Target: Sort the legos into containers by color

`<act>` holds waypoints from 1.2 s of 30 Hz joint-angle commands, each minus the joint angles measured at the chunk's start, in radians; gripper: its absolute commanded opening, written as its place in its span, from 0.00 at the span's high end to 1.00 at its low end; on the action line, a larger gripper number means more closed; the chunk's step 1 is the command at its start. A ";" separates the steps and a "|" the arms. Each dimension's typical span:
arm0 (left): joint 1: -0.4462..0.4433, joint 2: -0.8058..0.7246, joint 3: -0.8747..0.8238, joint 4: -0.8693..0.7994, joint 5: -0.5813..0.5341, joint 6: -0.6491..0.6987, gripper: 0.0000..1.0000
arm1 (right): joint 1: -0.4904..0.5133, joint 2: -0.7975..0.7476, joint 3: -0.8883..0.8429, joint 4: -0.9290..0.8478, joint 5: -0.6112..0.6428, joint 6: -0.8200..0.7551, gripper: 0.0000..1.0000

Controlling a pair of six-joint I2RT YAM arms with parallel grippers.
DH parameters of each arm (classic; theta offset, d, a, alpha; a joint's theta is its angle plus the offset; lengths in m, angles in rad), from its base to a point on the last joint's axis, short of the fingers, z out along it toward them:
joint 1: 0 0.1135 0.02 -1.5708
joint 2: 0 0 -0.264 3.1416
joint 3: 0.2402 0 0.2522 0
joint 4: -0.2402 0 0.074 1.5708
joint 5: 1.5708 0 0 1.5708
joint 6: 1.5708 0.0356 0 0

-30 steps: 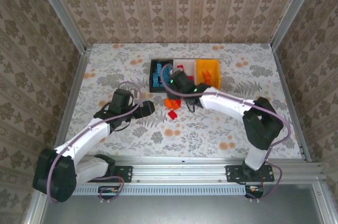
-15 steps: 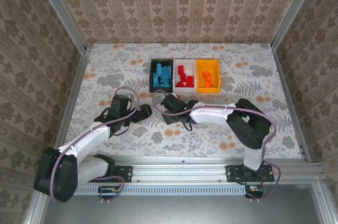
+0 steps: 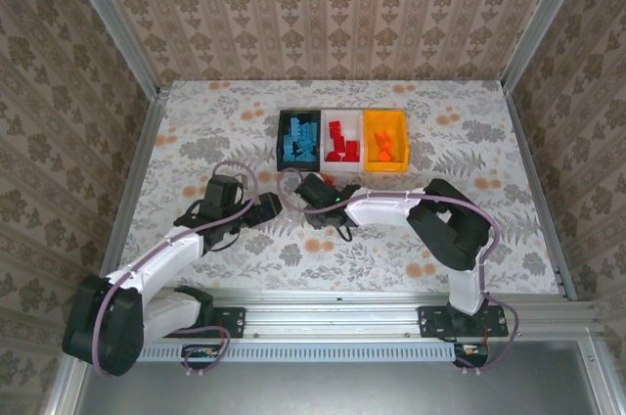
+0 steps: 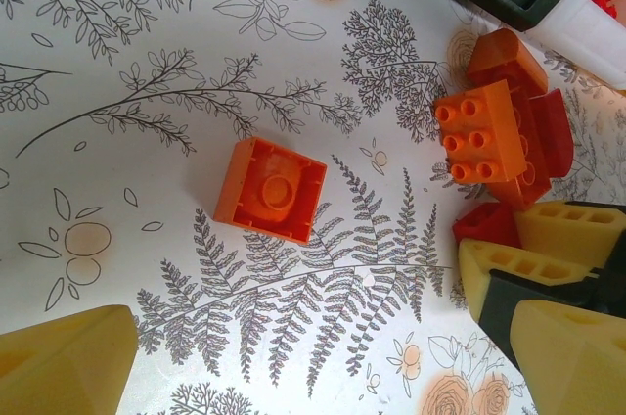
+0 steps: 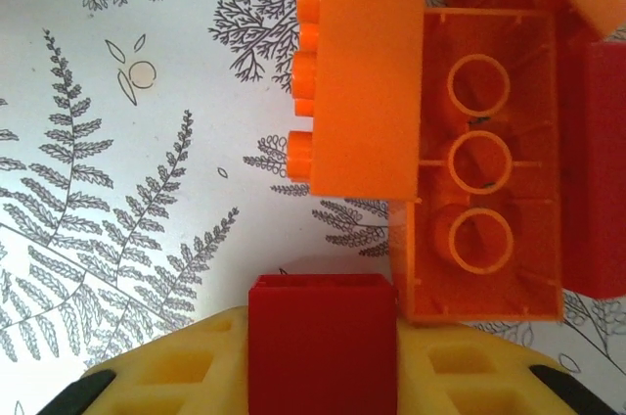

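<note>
While right pincer (image 5: 323, 361) clamps red brick (image 5: 323, 322), base cropped (frame edge).

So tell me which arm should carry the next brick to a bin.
Right, most likely. The right pincer is shut on a red brick, while the left pincer hangs open and empty near a lone orange brick.

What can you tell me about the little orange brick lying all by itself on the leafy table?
The orange brick is small, square and looks like shiny plastic. It lies upside down, hollow side up, with thin walls and one round tube in the middle. It sits flat, turned a little crooked, on a fern leaf printed on the table. Only the table touches it; the heap of bricks to its right in the left wrist view lies apart.
</note>
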 commanded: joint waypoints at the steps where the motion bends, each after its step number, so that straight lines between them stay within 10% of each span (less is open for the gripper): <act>1: 0.009 -0.008 0.014 0.000 0.000 -0.002 0.00 | 0.010 -0.106 -0.022 -0.036 0.028 -0.005 0.68; 9: -0.006 0.003 0.037 0.030 0.040 -0.021 0.00 | -0.057 -0.211 0.061 -0.091 0.085 -0.127 0.68; 17: -0.032 0.124 0.072 0.238 0.280 -0.094 0.01 | -0.326 0.042 0.347 -0.116 0.008 -0.150 0.69; 26: -0.031 0.086 0.123 0.120 0.253 -0.040 0.00 | -0.396 0.271 0.630 -0.234 -0.030 -0.161 0.61; 29: -0.032 0.089 0.125 0.115 0.256 -0.040 0.00 | -0.392 0.252 0.635 -0.236 -0.029 -0.165 0.44; 36: -0.032 0.092 0.123 0.116 0.237 -0.028 0.00 | -0.318 0.003 0.380 -0.111 0.025 -0.143 0.41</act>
